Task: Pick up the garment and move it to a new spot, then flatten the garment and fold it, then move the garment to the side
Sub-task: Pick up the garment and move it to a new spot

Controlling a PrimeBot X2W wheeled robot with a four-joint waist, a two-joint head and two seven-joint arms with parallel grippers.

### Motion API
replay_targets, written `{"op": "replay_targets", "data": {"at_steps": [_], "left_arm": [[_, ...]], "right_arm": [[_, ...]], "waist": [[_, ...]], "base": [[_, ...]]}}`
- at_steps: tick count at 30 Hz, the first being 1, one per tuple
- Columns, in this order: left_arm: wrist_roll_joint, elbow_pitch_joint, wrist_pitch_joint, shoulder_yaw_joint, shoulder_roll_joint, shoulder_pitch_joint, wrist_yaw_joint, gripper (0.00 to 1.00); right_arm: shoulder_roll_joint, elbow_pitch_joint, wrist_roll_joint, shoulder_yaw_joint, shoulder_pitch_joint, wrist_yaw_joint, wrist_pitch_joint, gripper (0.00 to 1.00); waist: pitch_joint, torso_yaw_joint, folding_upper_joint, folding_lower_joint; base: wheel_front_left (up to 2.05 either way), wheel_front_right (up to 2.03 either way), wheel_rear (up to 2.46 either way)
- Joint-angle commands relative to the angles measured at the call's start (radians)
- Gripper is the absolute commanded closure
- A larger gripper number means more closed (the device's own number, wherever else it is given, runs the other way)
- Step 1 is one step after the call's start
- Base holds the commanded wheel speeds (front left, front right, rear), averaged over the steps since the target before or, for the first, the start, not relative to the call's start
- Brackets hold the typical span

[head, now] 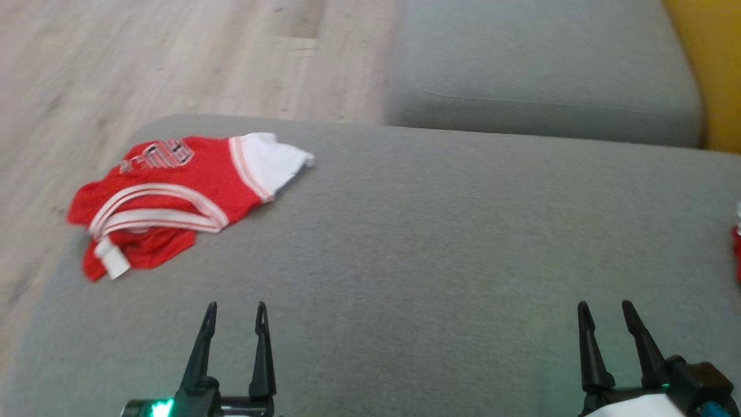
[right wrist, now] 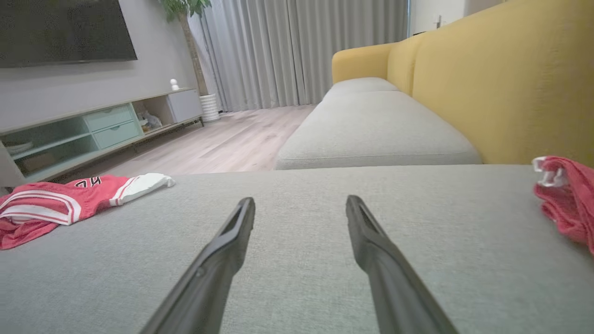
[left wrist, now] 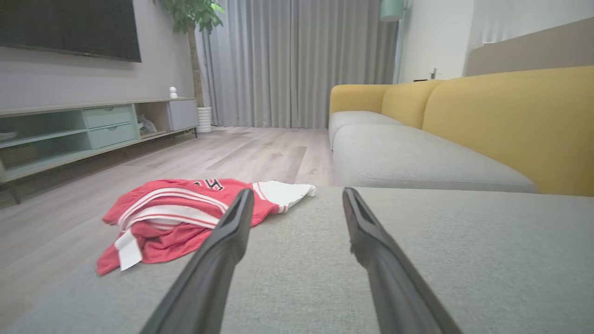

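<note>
We work over a broad grey cushion. The garment, a red jersey with white striping, lies rumpled at the cushion's far left corner, right at the rim. We judge it light, soft and limp. It will sag and fold on itself when lifted, and nothing about it looks fragile, though the mesh may snag.

The left pincer hovers short of the garment and to its right, jaws wide and empty. The right pincer is well apart from it, also wide and empty.

A second red cloth peeks in at the right edge.

The doubled white band stands up a little, so it looks the easiest pinch. The flat white end would suit a second hold for spreading. The small tag is too flimsy to carry it.
</note>
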Motion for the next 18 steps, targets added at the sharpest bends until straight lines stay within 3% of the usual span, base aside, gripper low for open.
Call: {"op": "replay_targets", "data": {"at_steps": [1,9,18], "left_arm": [[0.006,-0.033,-0.005,0.034,-0.002,-0.036,0.002,0.0],[0.004,-0.055,-0.005,0.07,-0.002,-0.016,0.01,0.0],[-0.017,-0.1,-0.005,0.101,-0.002,-0.026,0.043,0.0]], "right_arm": [[-0.009,-0.036,-0.011,0.018,-0.032,-0.001,-0.011,0.0],[-0.004,-0.033,-0.014,0.018,-0.044,-0.001,-0.011,0.0],[-0.028,-0.018,-0.027,0.051,-0.08,-0.001,-0.011,0.0]], "waist": [[-0.001,0.072,-0.0001,-0.0001],[0.006,0.265,-0.0001,-0.0001],[0.077,0.323,-0.0001,-0.0001]], "base": [[0.0,0.0,0.0],[0.0,0.0,0.0],[0.0,0.0,0.0]]}}
